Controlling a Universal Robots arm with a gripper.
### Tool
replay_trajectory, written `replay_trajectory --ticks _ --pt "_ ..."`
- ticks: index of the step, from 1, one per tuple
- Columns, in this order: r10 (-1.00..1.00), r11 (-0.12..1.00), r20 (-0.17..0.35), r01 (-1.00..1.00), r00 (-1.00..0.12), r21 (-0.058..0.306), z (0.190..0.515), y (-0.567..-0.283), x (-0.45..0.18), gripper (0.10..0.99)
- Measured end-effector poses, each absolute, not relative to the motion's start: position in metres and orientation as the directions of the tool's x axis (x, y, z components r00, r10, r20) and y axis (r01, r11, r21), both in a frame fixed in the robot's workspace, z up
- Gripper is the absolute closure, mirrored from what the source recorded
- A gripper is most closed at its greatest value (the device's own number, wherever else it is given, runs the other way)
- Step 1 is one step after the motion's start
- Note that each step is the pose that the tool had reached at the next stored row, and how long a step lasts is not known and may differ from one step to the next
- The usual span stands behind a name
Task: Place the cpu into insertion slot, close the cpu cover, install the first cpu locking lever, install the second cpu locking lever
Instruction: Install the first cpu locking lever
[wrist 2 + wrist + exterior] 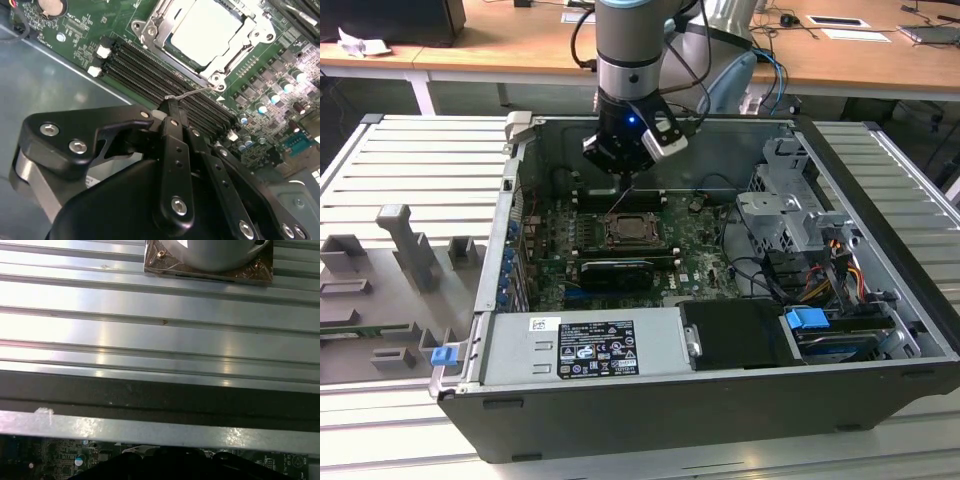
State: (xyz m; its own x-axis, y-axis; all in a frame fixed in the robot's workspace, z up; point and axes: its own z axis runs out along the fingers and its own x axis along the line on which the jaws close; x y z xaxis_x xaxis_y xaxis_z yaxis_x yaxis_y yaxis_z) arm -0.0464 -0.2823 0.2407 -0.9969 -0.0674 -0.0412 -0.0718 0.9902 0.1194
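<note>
Black and narrow, the end effector (169, 102) has its fingers (172, 135) drawn together at the tip of a thin wire locking lever (192, 91), just above the row of memory slots (150, 75). Beyond the lever lies the socket: the cpu (207, 32) sits in it, its pale metal top framed by the silvery cpu cover (152, 27), which lies flat. In the exterior view the arm (630, 50) reaches down into the open computer case (880, 210), which rests on the ribbed metal table (410, 160).
</note>
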Motion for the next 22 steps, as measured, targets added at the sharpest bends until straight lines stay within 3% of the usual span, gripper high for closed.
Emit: replay_trajectory --ticks 22 --pt "-0.068 0.992 -0.039 -0.072 -0.997 0.108 0.224 -0.289 -0.034 0.98"
